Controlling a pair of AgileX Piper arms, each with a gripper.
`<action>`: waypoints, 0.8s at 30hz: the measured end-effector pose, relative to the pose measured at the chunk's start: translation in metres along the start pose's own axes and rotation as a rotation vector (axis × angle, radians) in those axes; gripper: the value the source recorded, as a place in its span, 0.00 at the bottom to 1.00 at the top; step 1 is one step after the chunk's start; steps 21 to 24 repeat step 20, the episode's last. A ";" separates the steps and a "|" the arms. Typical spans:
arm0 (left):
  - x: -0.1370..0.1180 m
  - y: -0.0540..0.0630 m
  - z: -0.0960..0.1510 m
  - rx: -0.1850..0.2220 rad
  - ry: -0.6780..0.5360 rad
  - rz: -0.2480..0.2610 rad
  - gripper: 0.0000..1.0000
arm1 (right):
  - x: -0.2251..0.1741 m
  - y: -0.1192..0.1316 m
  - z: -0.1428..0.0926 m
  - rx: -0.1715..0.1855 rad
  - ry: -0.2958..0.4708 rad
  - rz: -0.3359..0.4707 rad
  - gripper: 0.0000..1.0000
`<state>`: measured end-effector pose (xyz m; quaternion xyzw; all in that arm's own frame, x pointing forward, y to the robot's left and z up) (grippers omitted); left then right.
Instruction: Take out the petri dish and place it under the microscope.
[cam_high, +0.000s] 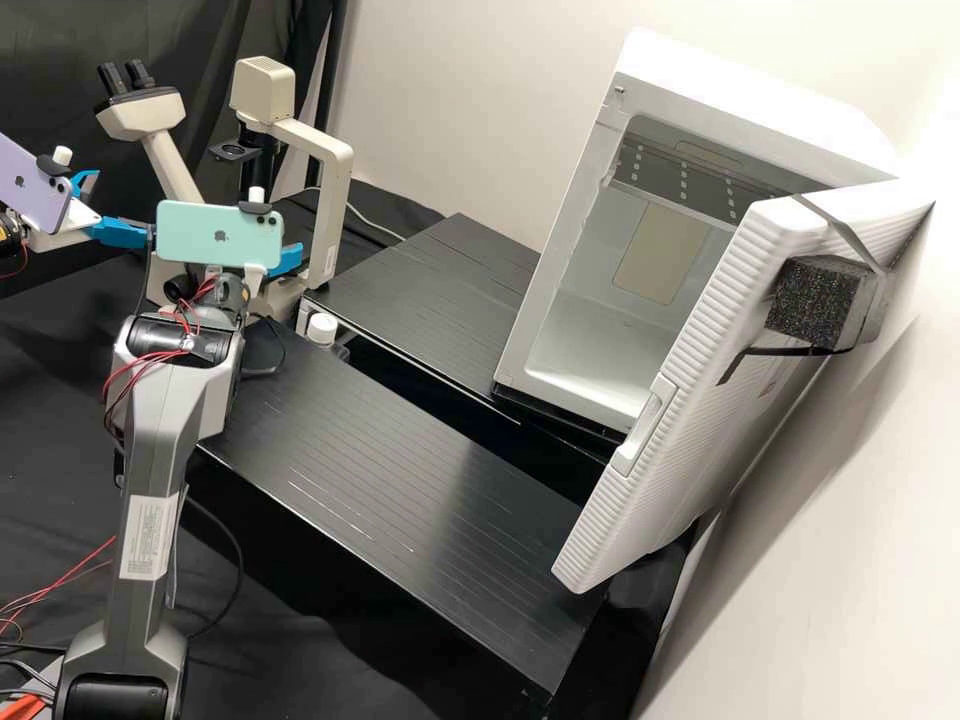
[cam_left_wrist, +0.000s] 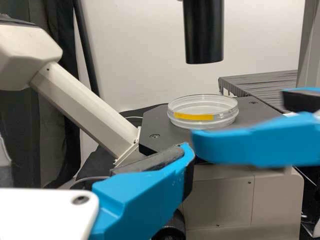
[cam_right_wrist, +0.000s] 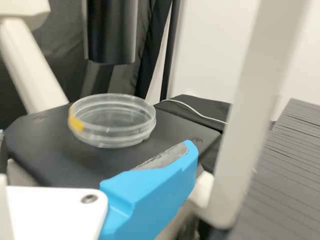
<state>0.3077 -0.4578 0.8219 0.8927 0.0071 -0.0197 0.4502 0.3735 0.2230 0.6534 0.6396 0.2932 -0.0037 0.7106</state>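
- Clear round plastic petri dish (cam_left_wrist: 202, 107), yellow strip on its side: on the cream microscope's (cam_high: 328, 170) flat black stage (cam_right_wrist: 50, 150); contents unclear.
- Left claw (cam_high: 124, 205): spread.
- Right claw (cam_high: 287, 260): spread.
- White box (cam_high: 555, 240), far right: open, grey panel (cam_high: 675, 175) inside.

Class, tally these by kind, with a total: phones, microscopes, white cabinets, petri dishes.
Phones: 2
Microscope: 1
White cabinet: 1
Petri dish: 1
Total: 5
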 end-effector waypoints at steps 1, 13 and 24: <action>0.000 0.000 0.000 0.000 0.000 0.000 1.00 | -0.010 0.002 -0.001 0.000 0.010 0.013 1.00; 0.000 0.000 0.000 0.000 0.000 0.000 1.00 | -0.129 0.008 0.001 -0.084 0.132 0.261 1.00; 0.000 0.000 0.000 0.000 0.000 0.000 1.00 | -0.181 0.017 0.019 -0.086 0.085 0.294 1.00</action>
